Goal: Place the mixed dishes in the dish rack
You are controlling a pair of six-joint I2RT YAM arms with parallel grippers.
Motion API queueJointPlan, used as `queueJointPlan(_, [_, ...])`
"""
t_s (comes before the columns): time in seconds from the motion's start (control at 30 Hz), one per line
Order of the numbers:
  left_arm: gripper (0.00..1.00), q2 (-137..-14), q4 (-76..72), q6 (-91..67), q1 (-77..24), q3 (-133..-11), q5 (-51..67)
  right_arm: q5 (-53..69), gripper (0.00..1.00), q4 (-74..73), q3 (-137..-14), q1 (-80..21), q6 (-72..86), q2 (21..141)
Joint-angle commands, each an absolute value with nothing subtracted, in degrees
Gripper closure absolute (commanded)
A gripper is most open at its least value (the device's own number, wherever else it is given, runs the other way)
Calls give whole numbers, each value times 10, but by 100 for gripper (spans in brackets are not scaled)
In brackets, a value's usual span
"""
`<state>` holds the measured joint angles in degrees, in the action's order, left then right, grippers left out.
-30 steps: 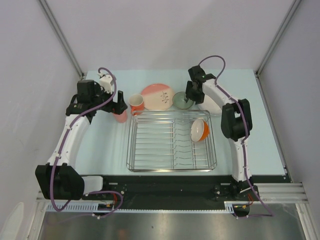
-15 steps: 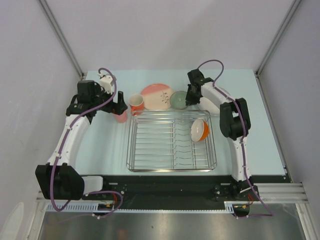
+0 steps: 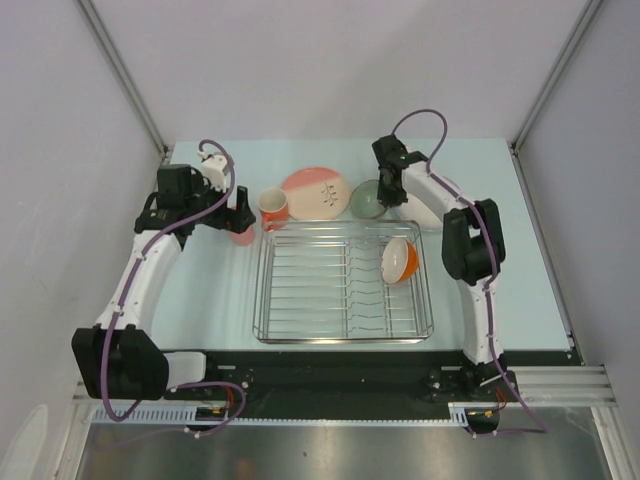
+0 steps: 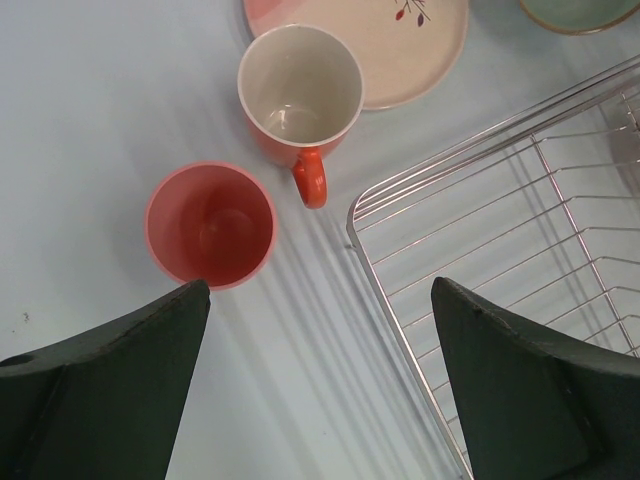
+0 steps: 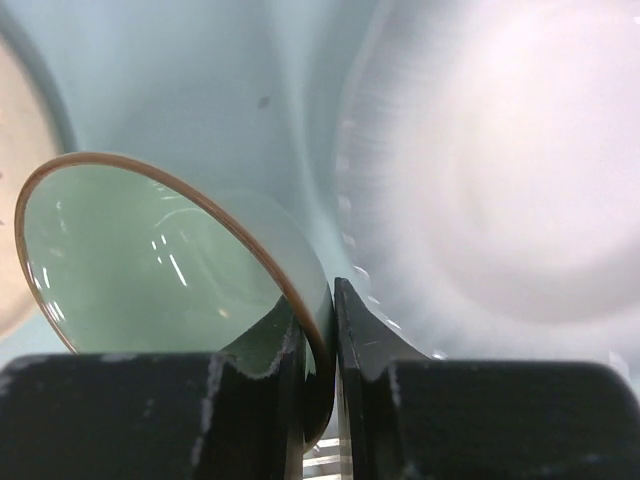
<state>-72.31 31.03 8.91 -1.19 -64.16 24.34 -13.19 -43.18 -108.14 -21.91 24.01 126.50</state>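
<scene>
Right gripper [image 5: 335,330] closed on the rim of the pale green bowl [image 5: 140,260], one finger inside, one outside. Left gripper [image 4: 320,290] spread wide, empty; pink tumbler [image 4: 210,225] just beside one fingertip.

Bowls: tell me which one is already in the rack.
The orange bowl with white inside, tipped on edge in the dish rack. The pale green bowl is outside it, rim pinched by the right end effector.

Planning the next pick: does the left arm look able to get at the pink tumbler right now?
Probably yes. The left gripper hangs open above the pink tumbler, which stands upright, nearer one finger. The orange mug stands close but apart, so a small shift should do.
</scene>
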Motion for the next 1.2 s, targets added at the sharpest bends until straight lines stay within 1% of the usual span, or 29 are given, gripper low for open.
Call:
queueJointPlan(0.0, [1, -710, 292, 84, -7, -635, 247, -256, 100, -458, -1132, -237, 193, 1157])
queueJointPlan(0.13, [1, -712, 288, 85, -7, -631, 248, -314, 100, -490, -1122, -269, 170, 1090])
queueJointPlan(0.17, [1, -713, 287, 84, -7, -631, 250, -348, 100, -499, -1116, -279, 159, 1067])
queueJointPlan(0.37, [1, -713, 286, 83, -7, -631, 251, -485, 100, -595, -1068, -377, 175, 970])
queueJointPlan(0.43, [1, -714, 284, 83, -6, -631, 252, -539, 100, -687, -1055, -409, 238, 960])
queueJointPlan(0.47, [1, -715, 285, 83, -6, -631, 252, -550, 100, -727, -1054, -420, 273, 959])
queueJointPlan(0.5, [1, -714, 283, 84, -6, -631, 252, -554, 100, -803, -1046, -428, 330, 959])
queueJointPlan(0.57, [1, -717, 282, 84, -6, -632, 252, -562, 100, -872, -1031, -460, 385, 960])
queueJointPlan(0.63, [1, -721, 282, 84, -6, -635, 251, -514, 100, -872, -972, -480, 395, 926])
queueJointPlan(0.67, [2, -722, 282, 83, -6, -637, 252, -492, 100, -873, -958, -484, 406, 895])
queueJointPlan(0.83, [2, -723, 282, 84, -6, -642, 252, -403, 100, -873, -877, -487, 437, 830])
queueJointPlan(1.0, [1, -723, 287, 88, -5, -642, 250, -355, 100, -873, -880, -534, 439, 774])
queueJointPlan(1.17, [1, -727, 286, 92, -5, -649, 248, -232, 100, -872, -851, -533, 427, 699])
